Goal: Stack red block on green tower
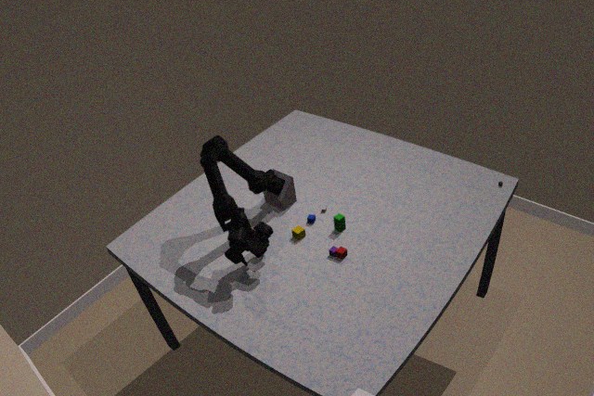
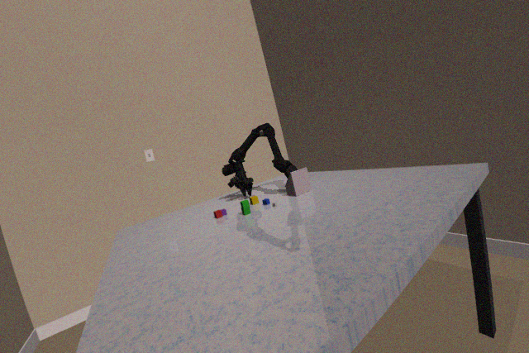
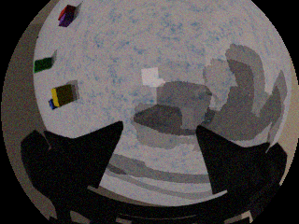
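The red block (image 1: 342,251) (image 2: 217,214) (image 3: 68,10) lies on the table, against a small purple block. The green tower (image 1: 340,223) (image 2: 245,207) (image 3: 43,64) stands upright on the table, nearer the arm's base than the red block. My gripper (image 2: 247,195) (image 3: 160,127) is open and empty, above the table. In the top view it is left of all the blocks, and in the wrist view the red block and the tower are far off at the upper left. In the top view the fingertips are small and partly hidden by the gripper's body.
The purple block (image 1: 333,250) (image 2: 223,212) (image 3: 66,20) touches the red one. A yellow block (image 1: 298,232) (image 2: 254,200) (image 3: 64,95) lies between my gripper and the tower. A blue block (image 1: 311,218) (image 2: 266,202) (image 3: 51,104) and a tiny grey object (image 1: 323,210) (image 2: 274,204) lie nearer the arm's base.
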Action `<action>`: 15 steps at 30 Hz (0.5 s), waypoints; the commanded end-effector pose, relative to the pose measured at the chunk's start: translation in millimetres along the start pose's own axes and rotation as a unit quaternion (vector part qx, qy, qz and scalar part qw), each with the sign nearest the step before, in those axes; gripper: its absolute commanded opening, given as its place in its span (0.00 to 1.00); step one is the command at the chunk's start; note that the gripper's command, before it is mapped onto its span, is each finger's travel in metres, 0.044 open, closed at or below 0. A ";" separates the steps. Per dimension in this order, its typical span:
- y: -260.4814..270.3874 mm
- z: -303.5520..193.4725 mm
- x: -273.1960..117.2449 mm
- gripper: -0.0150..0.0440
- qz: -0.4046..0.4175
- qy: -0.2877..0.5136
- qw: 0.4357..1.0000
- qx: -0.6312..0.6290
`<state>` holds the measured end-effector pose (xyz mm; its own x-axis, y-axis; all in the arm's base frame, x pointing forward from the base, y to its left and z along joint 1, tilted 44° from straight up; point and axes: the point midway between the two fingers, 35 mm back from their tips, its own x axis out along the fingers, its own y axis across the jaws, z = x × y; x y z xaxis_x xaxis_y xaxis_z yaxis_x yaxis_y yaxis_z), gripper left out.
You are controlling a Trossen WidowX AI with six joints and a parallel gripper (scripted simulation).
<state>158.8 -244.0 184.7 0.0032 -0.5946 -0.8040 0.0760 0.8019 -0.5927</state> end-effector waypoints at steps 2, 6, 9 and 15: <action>11.9 39.8 -3.3 1.00 0.005 -0.007 1.000 -0.003; 25.4 69.3 -6.8 1.00 0.009 -0.010 1.000 -0.001; 38.1 91.2 -10.3 1.00 0.010 -0.011 1.000 0.000; 70.3 132.1 -19.2 1.00 0.010 -0.012 1.000 -0.009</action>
<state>269.9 -202.6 170.0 0.0242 -0.5776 -0.8160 0.0734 0.8150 -0.5747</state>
